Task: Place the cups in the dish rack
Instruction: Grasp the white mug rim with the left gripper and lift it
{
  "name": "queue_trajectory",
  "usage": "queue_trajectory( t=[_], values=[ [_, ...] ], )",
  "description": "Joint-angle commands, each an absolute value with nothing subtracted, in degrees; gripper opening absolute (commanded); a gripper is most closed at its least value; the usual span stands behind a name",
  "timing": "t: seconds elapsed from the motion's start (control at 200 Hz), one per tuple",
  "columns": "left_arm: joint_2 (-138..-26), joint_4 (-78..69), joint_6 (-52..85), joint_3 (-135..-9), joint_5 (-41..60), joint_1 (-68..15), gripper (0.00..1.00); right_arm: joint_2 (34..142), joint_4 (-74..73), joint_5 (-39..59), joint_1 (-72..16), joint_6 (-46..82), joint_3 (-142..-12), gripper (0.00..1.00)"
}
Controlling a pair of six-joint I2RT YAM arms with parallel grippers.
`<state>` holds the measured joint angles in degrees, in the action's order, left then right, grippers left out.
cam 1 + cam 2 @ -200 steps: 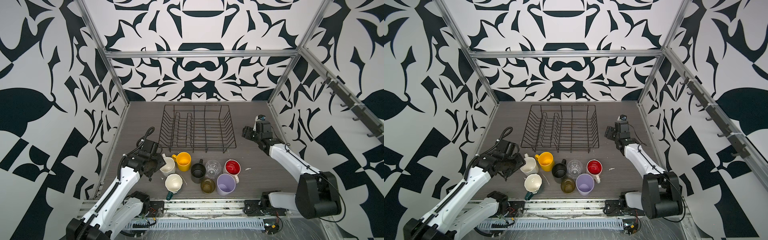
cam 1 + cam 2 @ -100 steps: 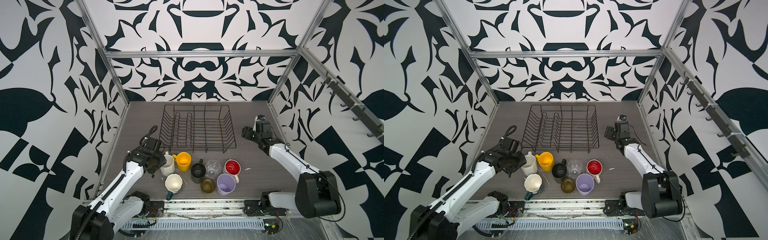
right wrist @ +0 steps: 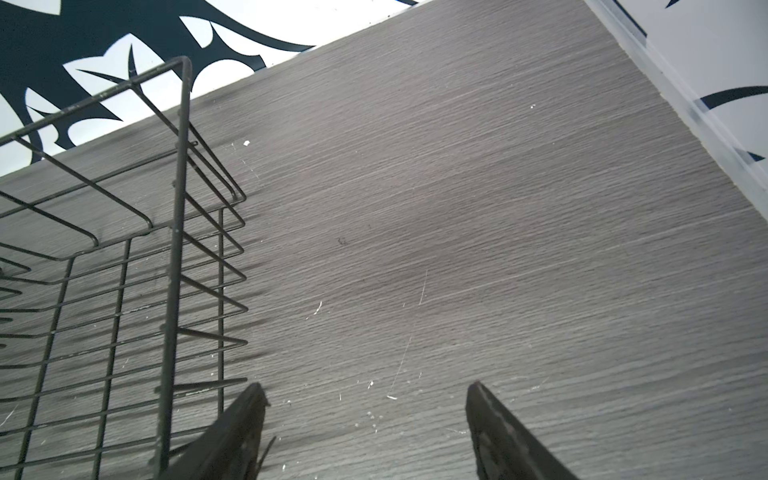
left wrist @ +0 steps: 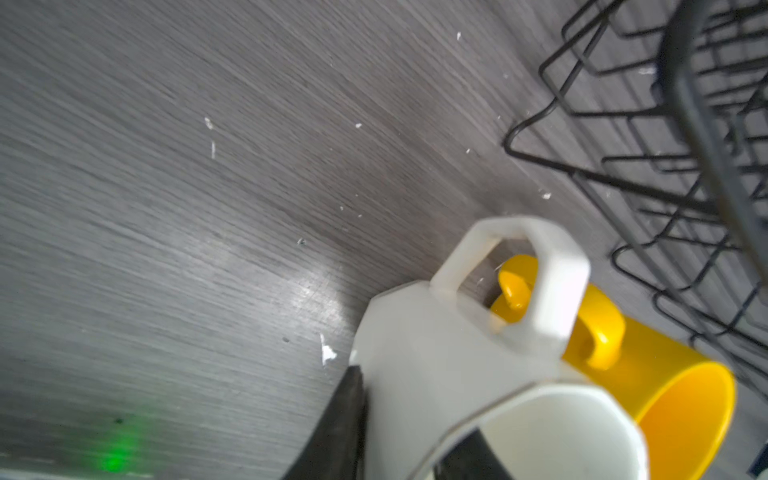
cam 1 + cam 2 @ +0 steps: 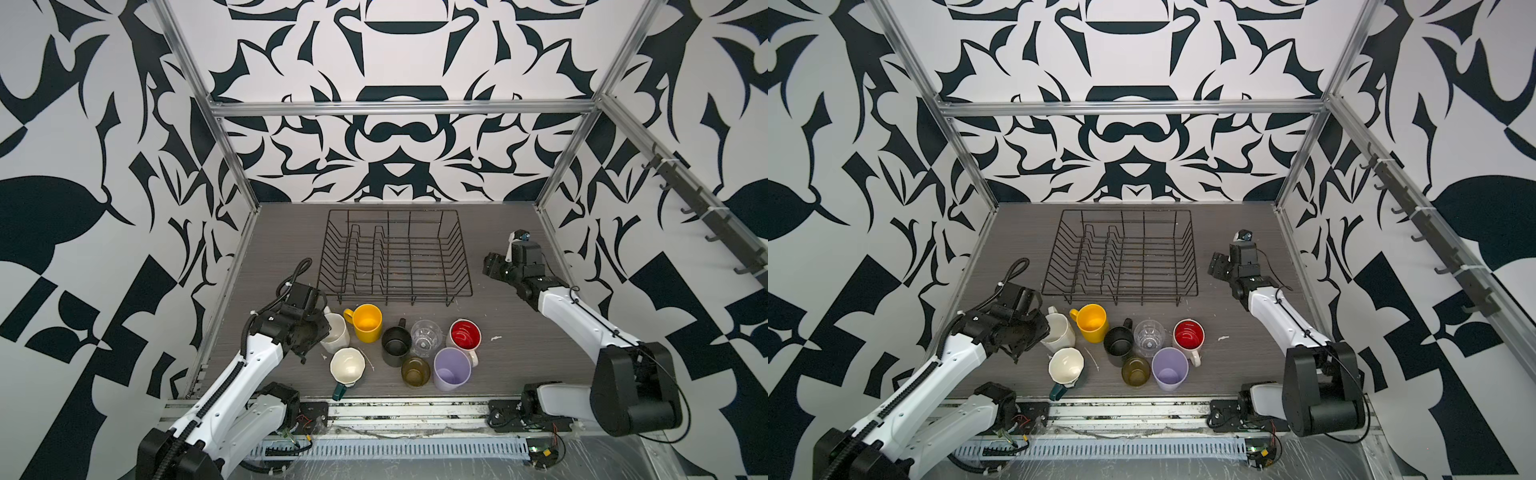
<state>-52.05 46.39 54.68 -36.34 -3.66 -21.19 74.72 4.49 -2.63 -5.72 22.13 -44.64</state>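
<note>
Left hand (image 5: pixel 321 332): sits low over the desk (image 5: pixel 519 345) at the left end of the cup cluster and straddles the wall of the white mug (image 5: pixel 337 330). In the left wrist view: presses one dark finger (image 4: pixel 340 415) against the outside of that mug (image 4: pixel 436 365), dips the other inside the mouth, leaves only the wall between them; cannot tell whether the pinch is tight. White mug: stands upright on the desk right at this hand's fingertips, angular handle pointing away from the hand toward the rack (image 5: pixel 462 257). Yellow mug (image 5: pixel 368 323): stands just right of the hand's mug, handle turned toward it and close beside the white handle. Black mug (image 5: pixel 395 343), clear glass (image 5: pixel 426 334), red-lined mug (image 5: pixel 465 334): line up farther to the left hand's right, all upright. Teal mug (image 5: pixel 347 365): sits just right of the hand and nearer the robot, pale inside facing up, handle toward the robot. Amber glass (image 5: pixel 415 372), lilac tumbler (image 5: pixel 452 368): stand past the teal mug, side by side, on the hand's right. Rack: lies ahead of the left hand and slightly to its right, near edge just past the yellow mug, every cup on the desk on the robot's side of it. Right hand (image 5: pixel 491 266): hangs just off the rack's right wall, well apart from the cups, fingers (image 3: pixel 249 415) spread wide over bare desk, rack wires (image 3: pixel 178 208) at its left.
</note>
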Motion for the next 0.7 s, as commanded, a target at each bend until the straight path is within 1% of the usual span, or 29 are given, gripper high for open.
queue_trajectory(
  t=[0.0,0.39,0.565,0.695],
  values=[
    [-51.2,49.6,55.2,-35.7,-3.7,-21.2,0.24,74.2,3.3,-2.3,-5.7,22.2,-46.7,0.78],
    [-50.6,52.3,53.6,-37.9,-4.4,-21.3,0.01,73.3,3.2,-2.3,-5.7,22.3,-46.3,0.78],
    [-49.4,54.3,53.6,-39.3,-5.6,-21.3,0.00,73.4,3.3,-2.1,-5.7,22.5,-46.4,0.78],
    [-47.5,57.3,53.2,-42.2,-8.9,-21.3,0.00,73.2,3.3,-1.9,-5.7,22.6,-46.3,0.78]
  ],
)
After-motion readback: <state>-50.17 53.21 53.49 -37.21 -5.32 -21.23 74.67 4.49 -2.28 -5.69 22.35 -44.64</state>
